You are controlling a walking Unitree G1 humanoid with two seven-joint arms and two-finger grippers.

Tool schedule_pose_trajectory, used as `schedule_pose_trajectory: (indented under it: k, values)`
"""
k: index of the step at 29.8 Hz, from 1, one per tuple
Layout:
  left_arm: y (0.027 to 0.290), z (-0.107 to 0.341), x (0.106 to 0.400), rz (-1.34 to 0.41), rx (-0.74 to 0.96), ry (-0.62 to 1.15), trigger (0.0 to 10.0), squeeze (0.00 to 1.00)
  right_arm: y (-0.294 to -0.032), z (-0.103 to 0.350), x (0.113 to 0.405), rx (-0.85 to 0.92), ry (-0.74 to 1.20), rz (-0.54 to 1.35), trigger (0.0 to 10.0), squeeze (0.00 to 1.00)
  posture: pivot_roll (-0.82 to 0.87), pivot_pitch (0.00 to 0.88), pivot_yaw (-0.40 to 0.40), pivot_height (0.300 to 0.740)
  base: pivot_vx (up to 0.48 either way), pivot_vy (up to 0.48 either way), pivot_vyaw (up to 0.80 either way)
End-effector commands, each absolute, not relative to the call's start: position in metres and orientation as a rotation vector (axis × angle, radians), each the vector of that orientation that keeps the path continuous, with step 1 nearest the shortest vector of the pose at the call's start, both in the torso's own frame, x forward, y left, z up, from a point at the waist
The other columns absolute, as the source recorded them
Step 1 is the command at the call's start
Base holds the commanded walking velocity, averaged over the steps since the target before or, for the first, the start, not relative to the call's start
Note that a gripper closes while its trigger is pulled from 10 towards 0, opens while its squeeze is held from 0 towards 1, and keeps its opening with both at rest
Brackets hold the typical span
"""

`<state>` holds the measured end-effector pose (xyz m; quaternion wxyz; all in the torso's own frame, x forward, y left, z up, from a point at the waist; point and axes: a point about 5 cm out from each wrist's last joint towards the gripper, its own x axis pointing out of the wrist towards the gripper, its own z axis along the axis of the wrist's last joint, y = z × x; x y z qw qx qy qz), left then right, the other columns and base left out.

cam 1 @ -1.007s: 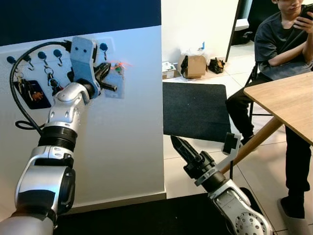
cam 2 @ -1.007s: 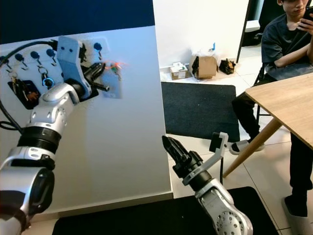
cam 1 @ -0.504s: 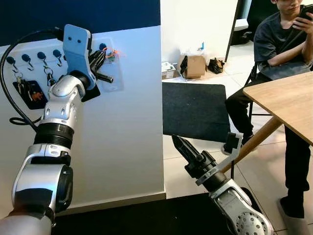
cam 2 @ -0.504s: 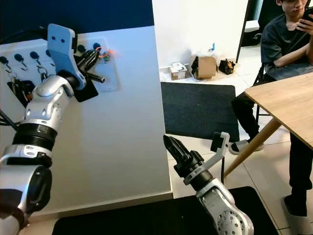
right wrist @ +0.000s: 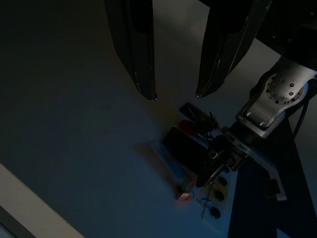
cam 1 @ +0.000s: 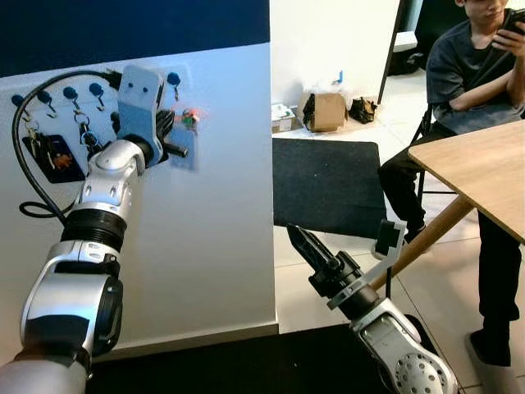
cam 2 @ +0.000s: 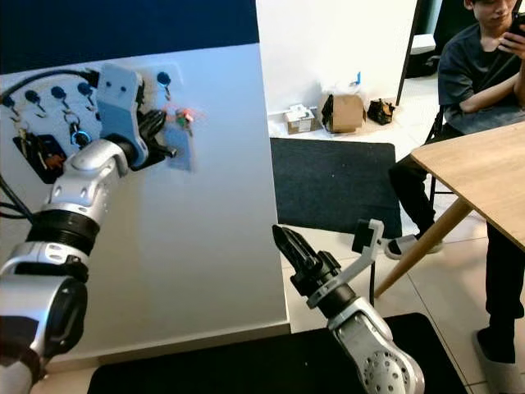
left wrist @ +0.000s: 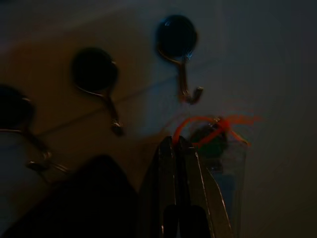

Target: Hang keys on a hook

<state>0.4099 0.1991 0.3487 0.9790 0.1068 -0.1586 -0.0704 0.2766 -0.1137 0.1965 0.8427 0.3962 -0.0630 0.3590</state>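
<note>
The keys (left wrist: pixel 214 139), with their orange cord and a clear flat tag, are being held by the left gripper (left wrist: pixel 174 144) against the white wall panel (cam 1: pixel 205 205). In the left wrist view the two black fingers are seen pressed together, and the orange cord is being pinched between them. The relation that matters for the coming move is this: the free hook (left wrist: pixel 183 87), the last one at the right end of the row, is lying above the orange loop and a little aside from it, near but not touching. The bent tip of the hook is pointing upward and outward from the wall, so it is judged that the loop has to be raised over this tip and then lowered onto it. The key set is hanging with its long axis downward, the loop at the top and the tag below.

The left arm is the nearer one by far. It is being stretched forward and upward to the hook board (cam 1: pixel 176 75), with the wrist bent toward the wall. The neighbouring hook (left wrist: pixel 99 82) is standing free beside, and further left a dark key fob (cam 1: pixel 51 158) is hanging from another hook.

The right gripper (cam 1: pixel 297 240) is being kept low, well apart from the hooks, with its fingers spread in the right wrist view. A person (cam 1: pixel 476 74) is sitting at a wooden table (cam 1: pixel 484 168) on the right.
</note>
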Motion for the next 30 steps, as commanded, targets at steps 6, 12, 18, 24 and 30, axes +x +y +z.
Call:
schedule_pose_trajectory:
  k: [6,12,18,24,30]
  values:
    - [0.218,0.361,0.408,-0.026,0.168,-0.343,10.0,0.00,-0.111,0.193,0.275,0.843,-0.113,0.758,10.0,0.00,0.01,0.171,0.118,0.740,0.000,0.000,0.00]
    - [0.215,0.370,0.403,-0.082,0.220,-0.427,10.0,0.00,-0.111,0.192,0.275,0.844,-0.113,0.758,10.0,0.00,0.01,0.171,0.118,0.740,0.000,0.000,0.00]
    - [0.211,0.361,0.398,-0.181,0.322,-0.418,10.0,0.00,-0.111,0.192,0.275,0.846,-0.113,0.759,10.0,0.00,0.01,0.174,0.117,0.740,0.000,0.000,0.00]
    - [0.204,0.346,0.394,-0.257,0.350,-0.385,10.0,0.00,-0.110,0.192,0.275,0.847,-0.111,0.763,10.0,0.00,0.02,0.175,0.113,0.740,0.000,0.000,0.00]
    - [0.203,0.345,0.394,-0.249,0.338,-0.401,10.0,0.00,-0.109,0.193,0.275,0.846,-0.110,0.767,10.0,0.00,0.01,0.176,0.111,0.740,0.000,0.000,0.00]
